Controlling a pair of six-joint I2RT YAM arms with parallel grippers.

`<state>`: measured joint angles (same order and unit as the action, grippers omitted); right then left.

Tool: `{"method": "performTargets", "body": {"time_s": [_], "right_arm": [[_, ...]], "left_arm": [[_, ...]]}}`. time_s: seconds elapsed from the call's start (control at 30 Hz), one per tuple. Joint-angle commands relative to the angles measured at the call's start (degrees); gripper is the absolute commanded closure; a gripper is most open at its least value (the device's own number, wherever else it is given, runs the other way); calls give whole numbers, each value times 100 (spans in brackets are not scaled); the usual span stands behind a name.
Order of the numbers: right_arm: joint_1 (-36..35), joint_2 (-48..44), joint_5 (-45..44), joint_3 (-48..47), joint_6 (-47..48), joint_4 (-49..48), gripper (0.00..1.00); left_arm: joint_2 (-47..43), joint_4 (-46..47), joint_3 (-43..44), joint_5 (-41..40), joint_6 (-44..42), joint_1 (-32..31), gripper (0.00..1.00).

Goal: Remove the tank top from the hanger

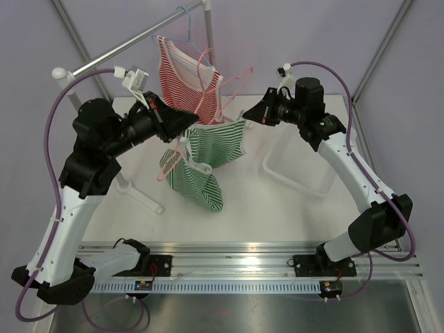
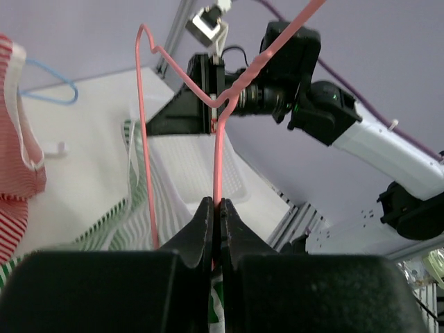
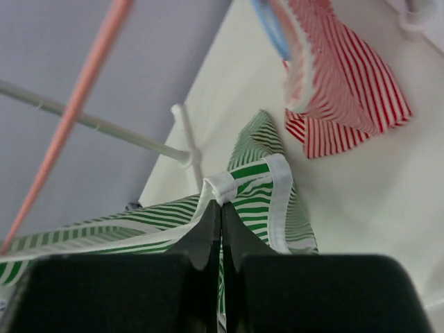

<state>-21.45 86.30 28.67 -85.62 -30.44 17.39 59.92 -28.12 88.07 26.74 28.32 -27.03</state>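
Tank top: the green striped tank top point(image 1: 208, 156) hangs between our two arms above the table point(image 1: 277, 222), partly draped on the pink hanger point(image 2: 216, 152).
Left gripper point(image 2: 215, 207): jaws pinched together on the pink hanger's wire, holding it up.
Right gripper point(image 3: 220, 208): jaws clamped on the white strap point(image 3: 225, 182) at the top's edge.
Step, we reckon: slide that strap off the hanger's arm.
How to do it well: we hold the hanger steady with the left and pull the strap out along the wire toward its end, not straight down, so the fabric doesn't snag.
Watch out: the red striped tank top point(image 1: 187, 76) on the blue hanger point(image 2: 48, 89) hangs just beside, so we steer clear of it.
Not sure: whether the other strap is already off; the folds hide it.
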Motion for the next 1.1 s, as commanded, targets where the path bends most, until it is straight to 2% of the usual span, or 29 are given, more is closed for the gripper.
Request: {"method": "performTargets", "body": {"time_s": [0.0,0.07,0.13,0.3,0.5,0.6,0.73,0.87,0.97,1.07], "right_arm": [[36,-552,1429,-541,-41,-990,100],[-78,-667,1826,-823,28,-975,100],[-192,-598,2211,-1418,247,-475,100],[-955,-395,2671,-2046,1908,1359,100],[-1256,-377,537,-1239,3200,2891,100],[-1265,-325,-542,-371,3228,3016,100],[-1265,-281,-1494,379,3088,2849,100],[-1265,-149,-1408,634,3079,2832,100],[-1265,-324,-1030,714,2834,2516,100],[-1265,-421,-749,539,2684,2278,100]], "left_arm": [[736,1204,1189,-160,-211,-31,100],[1195,1125,1763,-222,-309,-83,100],[1809,1238,2404,-239,-318,-92,100],[2778,1809,3320,-240,-169,-92,100],[3192,1942,4024,-634,-387,-92,100],[3254,1863,4279,-714,-458,-92,100],[3263,1994,4280,-618,-353,-92,100],[3263,2065,4315,-539,-221,-92,100],[3088,1714,4315,-635,-370,-92,100],[2535,1424,3666,-1161,-660,-92,100]]}}
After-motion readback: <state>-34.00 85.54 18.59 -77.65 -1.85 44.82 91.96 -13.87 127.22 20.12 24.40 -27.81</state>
